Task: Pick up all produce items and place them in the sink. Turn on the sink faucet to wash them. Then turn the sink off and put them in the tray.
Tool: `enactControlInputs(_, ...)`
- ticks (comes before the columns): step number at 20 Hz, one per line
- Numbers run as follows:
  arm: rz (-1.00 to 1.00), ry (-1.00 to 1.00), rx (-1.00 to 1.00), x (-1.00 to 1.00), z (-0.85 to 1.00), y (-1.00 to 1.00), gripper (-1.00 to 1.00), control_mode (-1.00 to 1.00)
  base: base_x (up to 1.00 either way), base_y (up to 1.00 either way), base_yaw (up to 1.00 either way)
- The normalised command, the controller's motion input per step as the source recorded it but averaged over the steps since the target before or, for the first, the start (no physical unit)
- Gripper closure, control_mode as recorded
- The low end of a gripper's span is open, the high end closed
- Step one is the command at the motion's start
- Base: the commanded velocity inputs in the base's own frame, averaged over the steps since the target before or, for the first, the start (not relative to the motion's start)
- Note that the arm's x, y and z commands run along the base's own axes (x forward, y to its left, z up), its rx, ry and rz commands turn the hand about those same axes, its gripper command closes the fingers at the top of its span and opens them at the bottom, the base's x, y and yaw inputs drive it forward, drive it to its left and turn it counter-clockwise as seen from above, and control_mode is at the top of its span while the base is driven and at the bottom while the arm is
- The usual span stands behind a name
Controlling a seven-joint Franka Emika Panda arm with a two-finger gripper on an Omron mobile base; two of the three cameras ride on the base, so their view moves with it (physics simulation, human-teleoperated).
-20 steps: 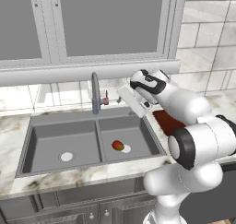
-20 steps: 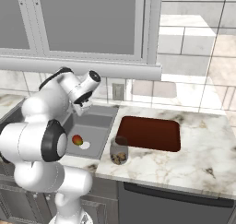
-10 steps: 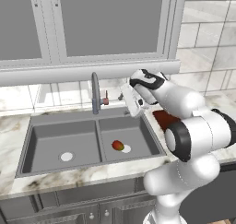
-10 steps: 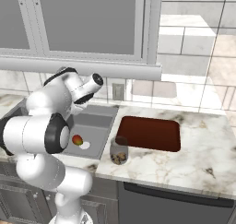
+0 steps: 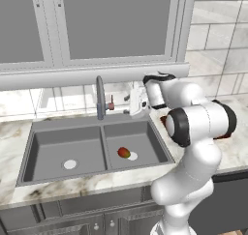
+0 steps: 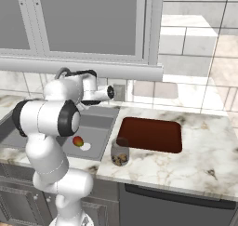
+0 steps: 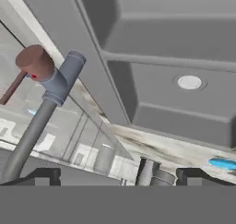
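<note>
A: Starting big: the marble bench [image 6: 200,141] runs the width of the kitchen, and sunk into it is the dark grey double sink [image 5: 43,147], a pale round drain in each basin.

B: And to the right of the sink, the red-brown tray [image 6: 151,134] sits flat on the bench, nothing in it.

A: The white arm rises from the base and bends across to the back of the sink, on its right-hand side. Its hand is level with the faucet [image 5: 100,96], just to the right of it.

B: The gripper [image 5: 130,105] points at the faucet's side lever [image 5: 111,105], that little red-tipped one. Near it, but I see a gap, no contact.

A: From the hand view the two dark finger tips [image 7: 44,176] stand wide apart at the bottom edge, spread with nothing between them. The faucet's grey stem and the red knob of the lever sit up in the left of that view.

B: So an empty gripper, jaws apart. Now the fruit [image 5: 124,152]?

A: It's in the right basin, lying on the floor of it, touching or just beside the drain. Red with a green-yellow patch, clear in the right base view too.

B: One more item: a small glass jar [image 6: 120,153] at the front edge of the bench, between the sink and the tray, with something brown in it.

A: And a tiny blue thing [image 7: 221,163] on the bench past the far basin in the hand view.
</note>
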Motion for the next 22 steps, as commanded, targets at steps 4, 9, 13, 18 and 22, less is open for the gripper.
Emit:
enactControlInputs(4, -0.09, 0.04, 0.37, 0.54, -0.33, 0.0, -1.0, -1.0, 0.0, 0.0, 0.0)
enactControlInputs(9, -0.09, 0.06, 0.28, 0.5, -0.12, 0.06, -1.0, -1.0, 0.0, 0.0, 0.0)
enactControlInputs(13, -0.13, 0.1, 0.12, 0.48, 0.0, 0.22, -1.0, -1.0, 0.0, 0.0, 0.0)
enactControlInputs(18, -0.12, 0.08, 0.03, 0.37, 0.0, 0.29, -1.0, -1.0, 0.0, 0.0, 0.0)
enactControlInputs(22, -0.08, 0.03, 0.0, 0.36, 0.0, 0.21, -1.0, -1.0, 0.0, 0.0, 0.0)
